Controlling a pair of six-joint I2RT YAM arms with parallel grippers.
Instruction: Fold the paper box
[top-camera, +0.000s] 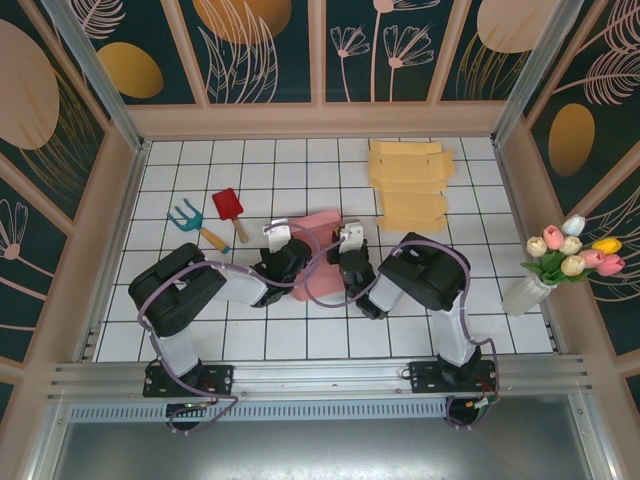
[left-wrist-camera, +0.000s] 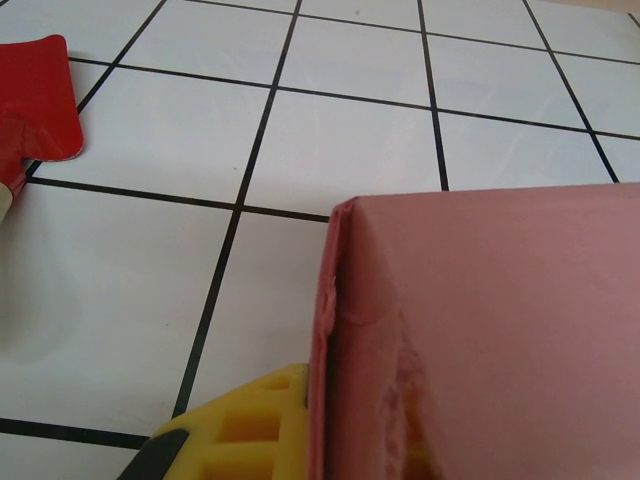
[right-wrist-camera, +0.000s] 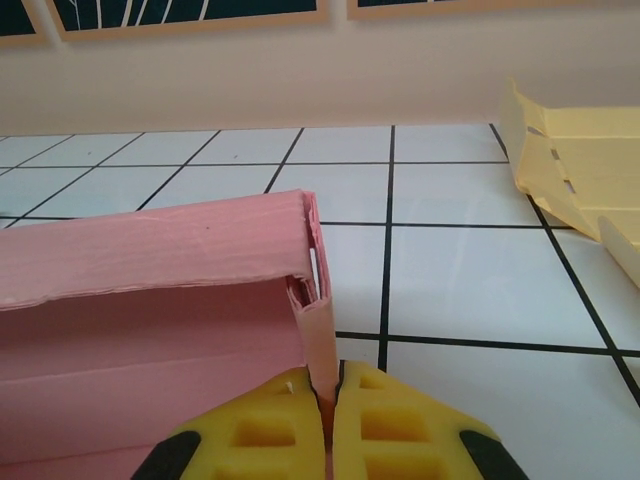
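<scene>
Gripping the pink box (right-wrist-camera: 150, 300), left gripper (left-wrist-camera: 308, 435) and right gripper (right-wrist-camera: 335, 420) sit between red shovel (top-camera: 228, 205) and yellow sheets (top-camera: 408, 180).

Matt card on glossy tile
The box (right-wrist-camera: 150, 300) is matt, creased card, frayed at one edge; tiles (left-wrist-camera: 340, 130) shine smooth; pads (right-wrist-camera: 385, 400) look like waffled plastic.

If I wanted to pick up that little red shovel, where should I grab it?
Probably the wooden handle, from straight above. The red shovel lies flat on the tiled table, so there's no getting under it; the handle is slim enough for fingers to straddle, while the blade is broad and flat.
</scene>
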